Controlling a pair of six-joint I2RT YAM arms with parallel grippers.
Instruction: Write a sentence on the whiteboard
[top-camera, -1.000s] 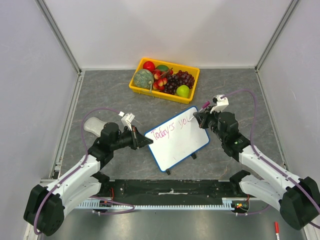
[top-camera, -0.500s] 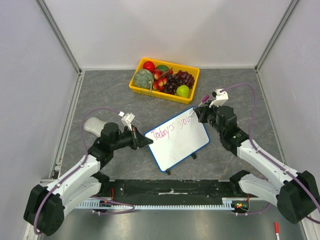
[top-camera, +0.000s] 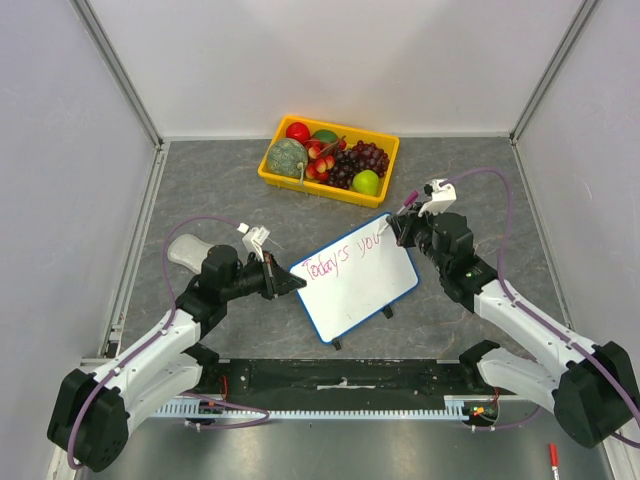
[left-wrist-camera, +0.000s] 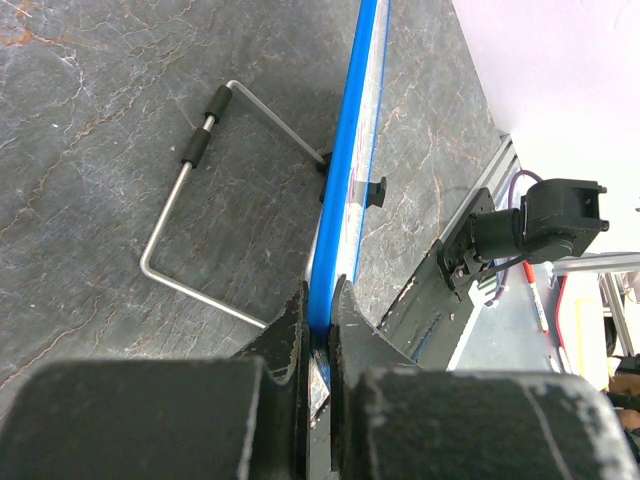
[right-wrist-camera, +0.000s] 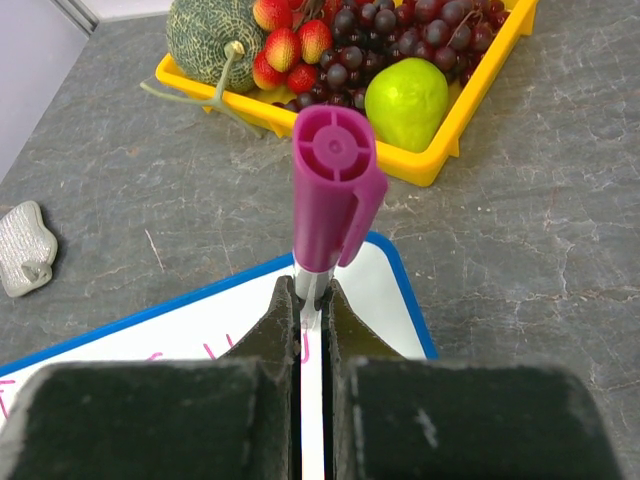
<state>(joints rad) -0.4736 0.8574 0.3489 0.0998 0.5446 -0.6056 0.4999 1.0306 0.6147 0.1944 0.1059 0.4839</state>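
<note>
Since a second ago our right gripper (top-camera: 396, 230) has slid toward the whiteboard's (top-camera: 365, 290) far corner, its fingers (right-wrist-camera: 272, 335) pinching the marker (right-wrist-camera: 335, 180). We are midway through the sentence (top-camera: 345, 253); next, the tip needs light contact for another letter. Our left gripper (left-wrist-camera: 318, 312) clamps the board's blue rim, steadying it mid-table between both arms.

The whiteboard (top-camera: 355, 278) stands mid-table with the sentence (top-camera: 343, 257) along its far edge. The left gripper (top-camera: 290, 283) is on its left edge, and the right gripper (top-camera: 392, 228) with the marker (top-camera: 405, 208) is at its far right corner. The fruit basket (top-camera: 275, 178) lies behind the board, and an eraser (top-camera: 188, 250) lies to the left.
</note>
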